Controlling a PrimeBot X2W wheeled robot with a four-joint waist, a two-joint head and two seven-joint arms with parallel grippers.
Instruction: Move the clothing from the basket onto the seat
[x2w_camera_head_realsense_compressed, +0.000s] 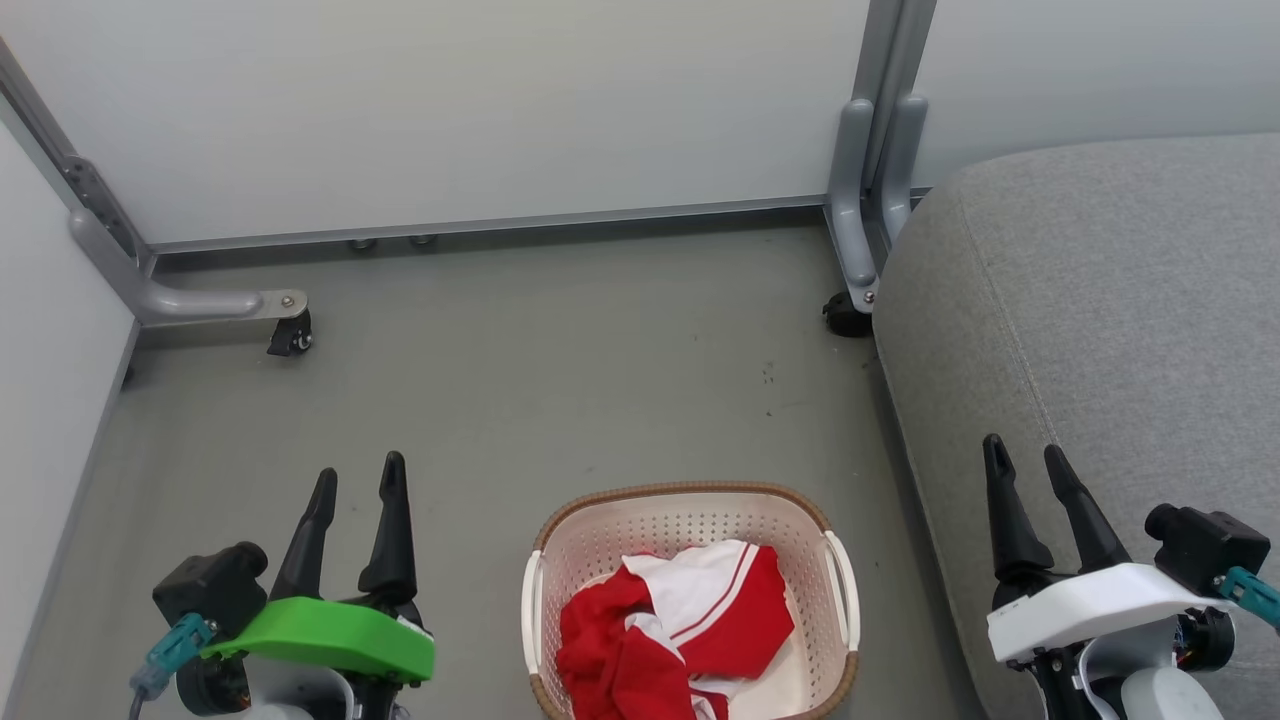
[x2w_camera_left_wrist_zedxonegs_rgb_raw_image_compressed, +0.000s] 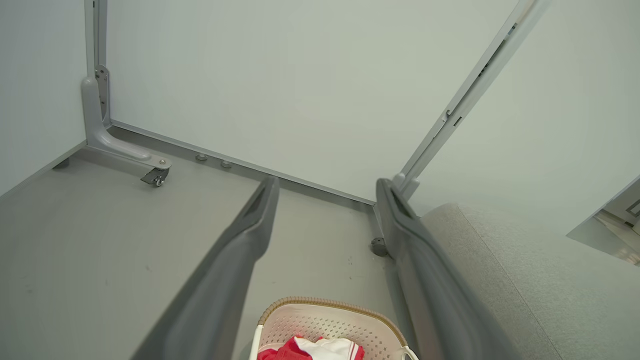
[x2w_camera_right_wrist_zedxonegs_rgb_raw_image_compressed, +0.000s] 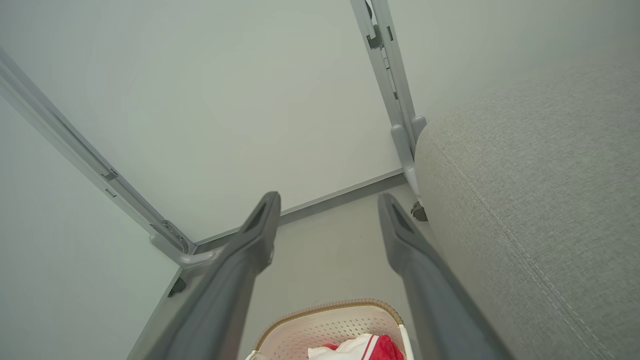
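Observation:
The red and white clothing (x2w_camera_head_realsense_compressed: 670, 630) lies crumpled in the cream perforated basket (x2w_camera_head_realsense_compressed: 690, 515), which stands on the floor at the bottom middle of the head view. The grey seat (x2w_camera_head_realsense_compressed: 1100, 300) fills the right side, beside the basket. My left gripper (x2w_camera_head_realsense_compressed: 358, 478) is open and empty, left of the basket. My right gripper (x2w_camera_head_realsense_compressed: 1027, 452) is open and empty, over the seat's near edge. The left wrist view shows the basket (x2w_camera_left_wrist_zedxonegs_rgb_raw_image_compressed: 325, 320) and clothing (x2w_camera_left_wrist_zedxonegs_rgb_raw_image_compressed: 315, 350) low between the fingers; the right wrist view shows the basket (x2w_camera_right_wrist_zedxonegs_rgb_raw_image_compressed: 330, 325), clothing (x2w_camera_right_wrist_zedxonegs_rgb_raw_image_compressed: 365, 347) and seat (x2w_camera_right_wrist_zedxonegs_rgb_raw_image_compressed: 540, 190).
White partition panels stand behind and to the left on grey metal feet with castors (x2w_camera_head_realsense_compressed: 290, 340). Another partition foot (x2w_camera_head_realsense_compressed: 850, 310) stands against the seat's far corner. Grey floor (x2w_camera_head_realsense_compressed: 560, 380) stretches between the basket and the panels.

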